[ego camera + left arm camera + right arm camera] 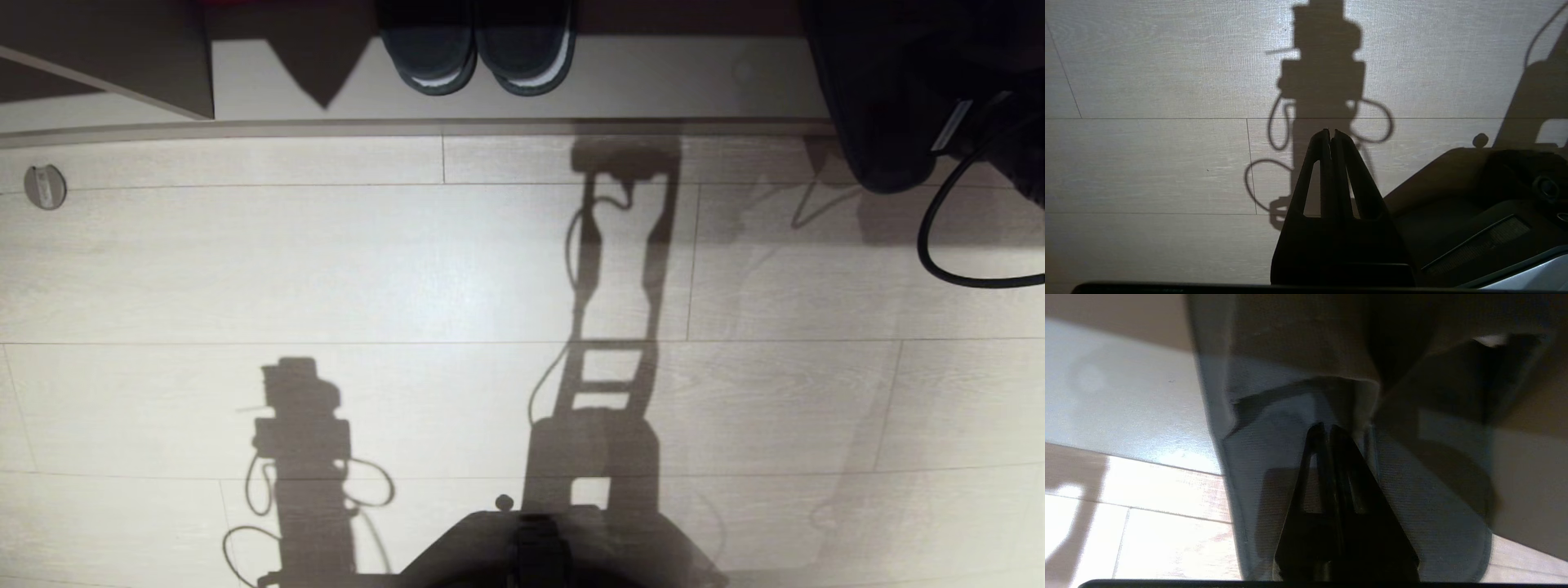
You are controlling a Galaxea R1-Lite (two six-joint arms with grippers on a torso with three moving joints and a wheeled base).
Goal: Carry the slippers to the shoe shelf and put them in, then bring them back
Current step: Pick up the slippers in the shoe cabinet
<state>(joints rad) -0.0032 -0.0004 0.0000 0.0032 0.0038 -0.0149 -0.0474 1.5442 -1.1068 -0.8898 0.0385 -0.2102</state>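
The grey-blue slippers [1257, 457] fill the right wrist view as a pair side by side, open backs toward the camera. Their toes reach into shadow under a dark overhang. My right gripper [1327, 426] hovers just over the insole of one slipper, near the seam between the two. Its fingers are together with nothing between them. In the head view my right arm [873, 98] is a dark mass at the far right and hides part of the slippers. They lie at a pale-floored recess [653, 82]; I cannot tell if it is the shoe shelf. My left gripper [1331, 131] hangs shut over bare floor.
A darker pair of slippers with whitish sole rims [482, 49] stands in the recess left of my arm. A brown panel [122, 57] stands at the far left, with a round disc [45, 186] on the floor. A black cable [939, 245] loops down from my arm.
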